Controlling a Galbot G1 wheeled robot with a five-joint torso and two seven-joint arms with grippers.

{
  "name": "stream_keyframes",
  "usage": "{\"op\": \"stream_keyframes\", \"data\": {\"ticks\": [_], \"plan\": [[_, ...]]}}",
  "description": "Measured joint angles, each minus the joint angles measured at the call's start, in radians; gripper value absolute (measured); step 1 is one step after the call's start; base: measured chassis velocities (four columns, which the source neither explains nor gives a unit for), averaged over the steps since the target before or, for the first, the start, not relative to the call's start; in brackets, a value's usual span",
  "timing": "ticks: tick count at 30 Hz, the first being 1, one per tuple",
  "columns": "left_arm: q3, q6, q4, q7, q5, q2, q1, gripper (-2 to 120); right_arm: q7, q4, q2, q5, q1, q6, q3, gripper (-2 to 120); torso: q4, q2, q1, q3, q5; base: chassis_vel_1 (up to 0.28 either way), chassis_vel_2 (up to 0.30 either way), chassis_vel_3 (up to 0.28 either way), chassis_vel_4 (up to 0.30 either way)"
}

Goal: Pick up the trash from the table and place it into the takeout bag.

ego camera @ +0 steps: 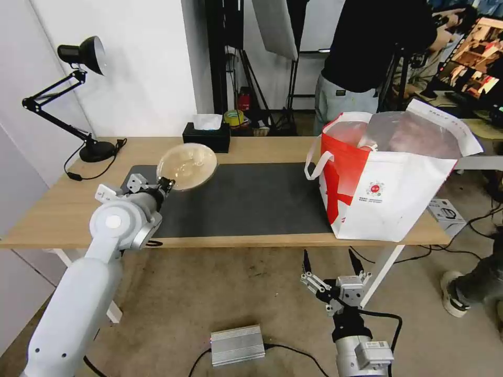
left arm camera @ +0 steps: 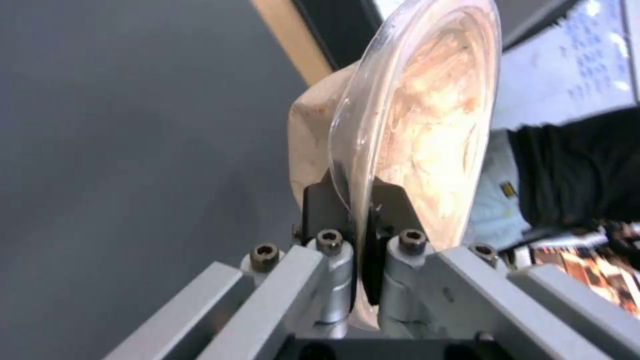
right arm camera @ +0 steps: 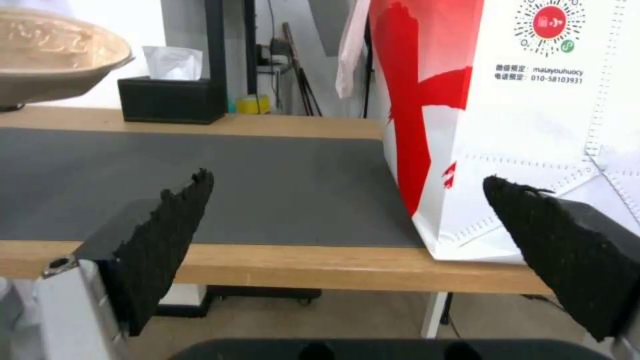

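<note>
1. Left gripper (ego camera: 166, 184): jaws clamped on the rim of the beige shallow bowl (ego camera: 187, 166), held tilted above the left end of the dark mat (ego camera: 246, 199).
2. Takeout bag (ego camera: 385, 201) stands open-mouthed at the table's (ego camera: 57, 214) right end, well apart; the carry runs rightward.
3. Right gripper (ego camera: 331, 264), jaws spread and empty, hangs below the table edge, nearer the bag.

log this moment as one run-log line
left gripper: shut on bowl, lifted over mat | right gripper: open, idle below table edge | bag: upright on table
</note>
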Motion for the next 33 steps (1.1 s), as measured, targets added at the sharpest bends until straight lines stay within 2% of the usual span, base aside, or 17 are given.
{"op": "stream_keyframes", "data": {"ticks": [4,7,8,10,11,15,16,20,21,25,26,30,33], "plan": [[0.046,-0.034,-0.01,0.048,-0.012,0.038,-0.025,0,0.0,0.0,0.0,0.0,0.0,0.0,0.0,100,-0.0001,0.0,0.0,0.0,0.0001,0.0,0.0,0.0,0.0],[0.129,-0.081,-0.016,0.124,-0.014,0.096,-0.079,0,0.0,0.0,0.0,0.0,0.0,0.0,0.0,100,0.0,0.0,0.0,0.0,0.0,0.0,0.0,0.0,0.0],[0.129,-0.081,-0.016,0.124,-0.014,0.096,-0.079,0,0.0,0.0,0.0,0.0,0.0,0.0,0.0,100,0.0,0.0,0.0,0.0,0.0,0.0,0.0,0.0,0.0],[0.182,-0.113,-0.006,0.177,-0.02,0.118,-0.134,0,0.0,0.0,0.0,0.0,0.0,0.0,0.0,100,0.0,0.0,0.0,0.0,0.0002,0.0,0.0,0.0,0.0],[0.182,-0.113,-0.006,0.177,-0.02,0.118,-0.134,0,0.0,0.0,0.0,0.0,0.0,0.0,0.0,100,0.0,0.0,0.0,0.0,0.0002,0.0,0.0,0.0,0.0],[0.309,-0.182,0.056,0.27,-0.042,0.125,-0.297,0,0.0,0.0,0.0,0.0,0.0,0.0,0.0,100,0.0,0.0,0.0,0.0,0.0002,0.0,0.0,0.0,0.0],[0.309,-0.182,0.056,0.27,-0.042,0.125,-0.297,0,0.0,0.0,0.0,0.0,0.0,0.0,0.0,100,0.0,0.0,0.0,0.0,0.0002,0.0,0.0,0.0,0.0],[0.451,-0.197,0.126,0.303,-0.065,0.101,-0.471,0,0.0,0.0,0.0,0.0,0.0,0.0,0.0,100,-0.0003,0.0,0.0,0.0,0.0004,0.0,0.0,0.0,0.0],[0.451,-0.197,0.126,0.303,-0.065,0.101,-0.471,0,0.0,0.0,0.0,0.0,0.0,0.0,0.0,100,-0.0003,0.0,0.0,0.0,0.0004,0.0,0.0,0.0,0.0],[0.565,-0.209,0.2,0.33,-0.083,0.043,-0.601,0,0.0,0.0,0.0,0.0,0.0,0.0,0.0,100,-0.0001,0.0,0.0,0.0,0.0003,0.0,0.0,0.0,0.0],[0.565,-0.209,0.2,0.33,-0.083,0.043,-0.601,0,0.0,0.0,0.0,0.0,0.0,0.0,0.0,100,-0.0001,0.0,0.0,0.0,0.0003,0.0,0.0,0.0,0.0],[0.635,-0.218,0.274,0.353,-0.088,-0.038,-0.689,0,0.0,0.0,0.0,0.0,0.0,0.0,0.0,100,-0.0002,0.0,0.0,0.0,0.0004,0.0,0.0,0.0,0.0],[0.66,-0.221,0.311,0.368,-0.087,-0.075,-0.724,0,0.0,0.0,0.0,0.0,0.0,0.0,0.0,100,-0.0003,0.0,0.0,0.0,0.0005,0.0,0.0,0.0,0.0]]}}
